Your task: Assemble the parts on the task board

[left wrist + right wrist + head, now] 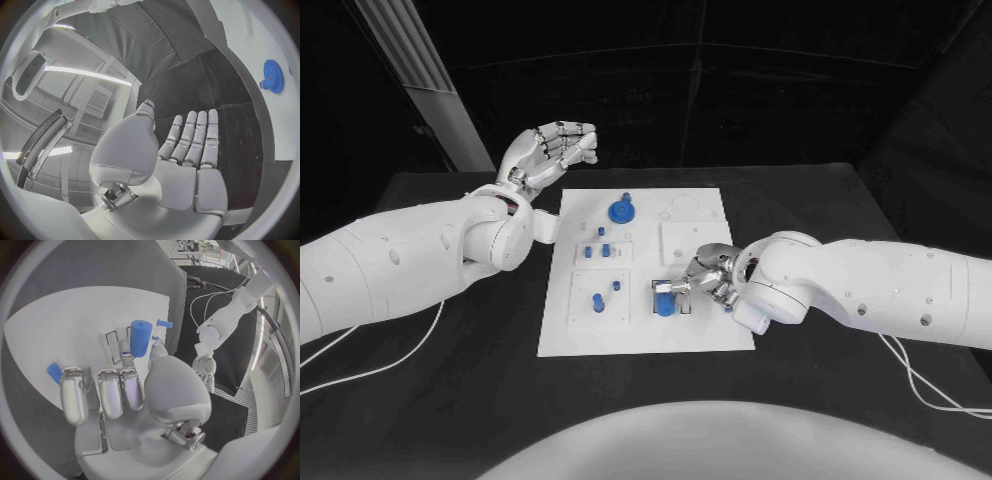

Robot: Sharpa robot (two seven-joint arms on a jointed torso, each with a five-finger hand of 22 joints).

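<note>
Right hand (pixel 708 275) pinches a blue cylinder (pixel 140 338) over the task board (pixel 646 335); left hand (pixel 554 148) empty, fingers apart, beyond the board's far-left corner.

Board (pixel 646 335): white, smooth, matt, plastic look. Blue gear (pixel 622 211) near board's far edge and blue cylinder (pixel 140 338): smooth matt plastic. Tabletop (pixel 473 380): black, matt, cloth-like. Arm shells (pixel 401 255): white glossy plastic. Left hand (pixel 554 145) and right hand (pixel 708 272): silver metal-look, satin sheen, smooth pale palm covers. Cable (pixel 372 370) at tabletop's left edge: white, smooth.
</note>
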